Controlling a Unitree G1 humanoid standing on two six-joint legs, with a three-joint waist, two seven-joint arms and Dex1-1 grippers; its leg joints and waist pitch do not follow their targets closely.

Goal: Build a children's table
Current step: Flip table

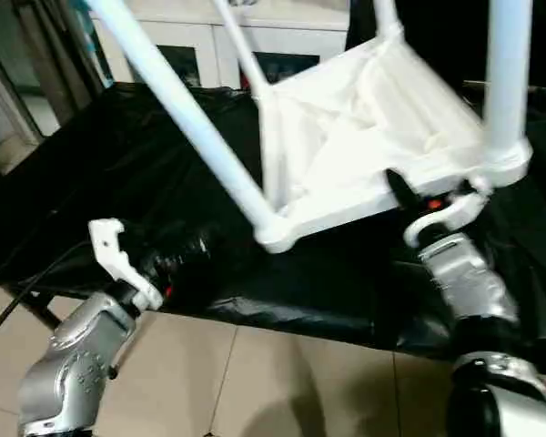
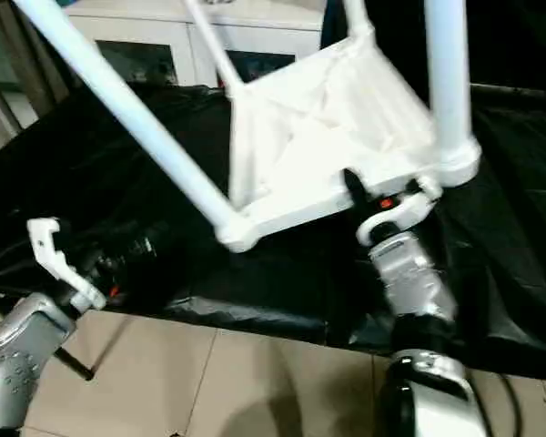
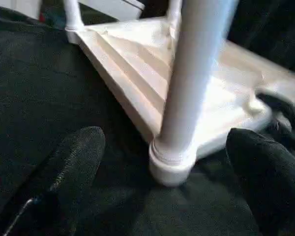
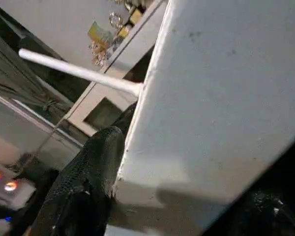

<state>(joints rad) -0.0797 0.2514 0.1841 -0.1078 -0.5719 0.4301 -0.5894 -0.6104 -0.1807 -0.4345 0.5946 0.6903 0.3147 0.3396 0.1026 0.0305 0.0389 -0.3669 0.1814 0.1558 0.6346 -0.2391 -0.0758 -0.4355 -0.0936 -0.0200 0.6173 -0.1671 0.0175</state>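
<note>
Black sheet-covered work surface on tan tile floor, white glass-door cabinet behind. White plastic ribbed tabletop lies upside down w/ tapered white round legs in corner sockets. Left gripper low at near corner, fingers wide apart, holding nothing; right gripper clamps tabletop's edge, near side.

White plastic ribbed tabletop and white round legs — black cloth table cover; beige tiled floor; silver forearms.

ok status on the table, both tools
Left tool open, off the near leg. Right tool clamped on tabletop edge, table tilted, legs up. Nothing in the way.
</note>
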